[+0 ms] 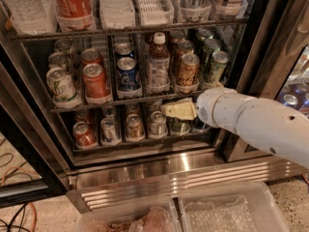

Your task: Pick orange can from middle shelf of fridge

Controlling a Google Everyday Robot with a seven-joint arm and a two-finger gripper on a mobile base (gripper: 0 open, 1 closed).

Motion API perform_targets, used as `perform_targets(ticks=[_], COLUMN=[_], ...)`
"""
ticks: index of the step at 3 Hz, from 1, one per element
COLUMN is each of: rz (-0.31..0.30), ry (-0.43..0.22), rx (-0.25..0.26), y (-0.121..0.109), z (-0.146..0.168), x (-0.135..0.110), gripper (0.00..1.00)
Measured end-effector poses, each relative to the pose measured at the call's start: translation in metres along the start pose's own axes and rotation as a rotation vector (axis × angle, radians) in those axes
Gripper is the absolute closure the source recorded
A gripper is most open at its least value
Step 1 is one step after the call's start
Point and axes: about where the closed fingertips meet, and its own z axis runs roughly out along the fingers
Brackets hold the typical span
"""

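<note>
The orange can (187, 70), amber with pale swirls and a silver top, stands at the front of its lane on the middle shelf (87, 105) of the fridge (36, 129). A similar can (182, 49) stands behind it. My gripper (178, 110), pale yellow at the end of the white arm (251, 122), points left. It hangs just below the middle shelf's front edge, under and slightly left of the orange can, in front of the lower rack. It holds nothing that I can see.
On the middle shelf stand a brown bottle (158, 64), a blue can (127, 74), a red can (95, 81) and green-and-white cans (60, 84). Smaller cans (134, 126) fill the rack below, cans and stacked clear containers stand on the rack above. Clear plastic bins (222, 211) lie before the steel base (169, 173).
</note>
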Motion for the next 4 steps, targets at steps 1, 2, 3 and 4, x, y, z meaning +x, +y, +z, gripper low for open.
perform_targets(ticks=[1, 2, 3, 4], rz=[0.034, 0.051, 0.056, 0.051], ry=[-0.083, -0.187, -0.273, -0.312], rx=[0.048, 0.122, 0.187, 0.225], y=[-0.001, -0.011, -0.015, -0.011], z=[0.003, 0.005, 0.011, 0.019], x=[-0.01, -0.024, -0.035, -0.037], gripper=[0.0, 0.0, 0.0, 0.07])
